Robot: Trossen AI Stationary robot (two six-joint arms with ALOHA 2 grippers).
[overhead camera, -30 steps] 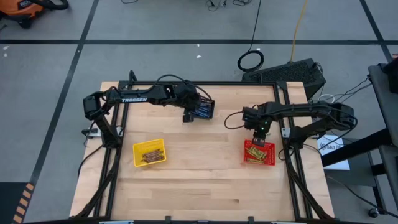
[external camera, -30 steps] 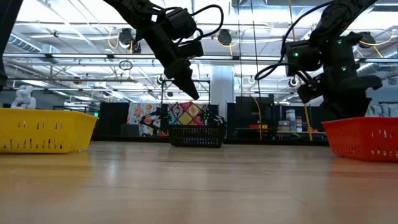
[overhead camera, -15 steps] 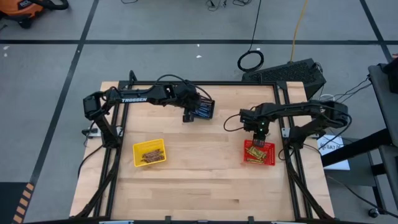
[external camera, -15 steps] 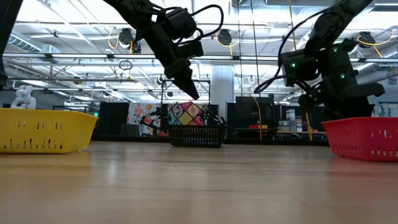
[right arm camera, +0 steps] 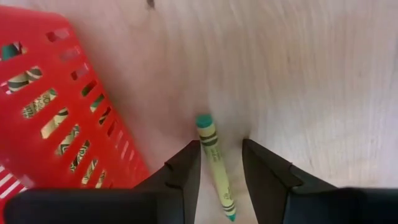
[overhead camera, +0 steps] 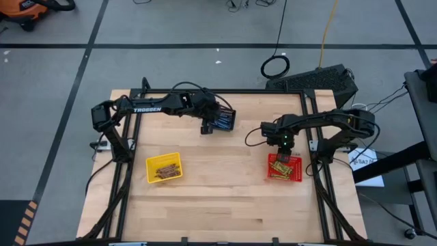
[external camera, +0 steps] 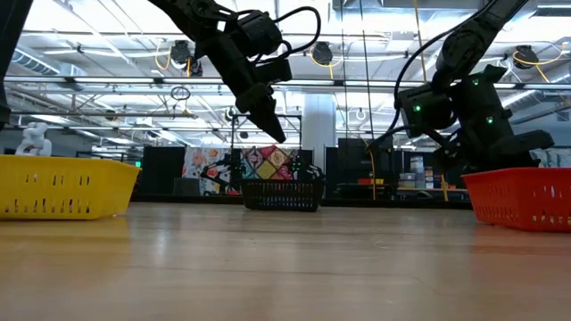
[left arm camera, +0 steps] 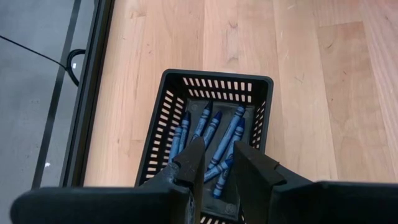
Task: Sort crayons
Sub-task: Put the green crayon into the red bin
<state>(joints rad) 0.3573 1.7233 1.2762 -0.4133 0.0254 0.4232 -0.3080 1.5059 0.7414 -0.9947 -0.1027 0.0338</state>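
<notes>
Your right hand (right arm camera: 221,171) came down beside the red basket (right arm camera: 37,124), open around a loose crayon (right arm camera: 214,163) on the worktop (overhead camera: 225,191); centre it before closing. Left hand (left arm camera: 214,165) hovers open, empty, over the black basket (left arm camera: 249,84).

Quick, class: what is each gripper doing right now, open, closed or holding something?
Left gripper: open, empty, above the black basket.
Right gripper: open around a crayon, not clamped.

Three baskets on desk (overhead camera: 225,198): one back-centre (overhead camera: 224,120) holding crayons (left arm camera: 214,134), one front-left (overhead camera: 164,168), one right (overhead camera: 283,167). Single crayon (right arm camera: 214,165) lies on desk beside right basket, probably just behind it.
</notes>
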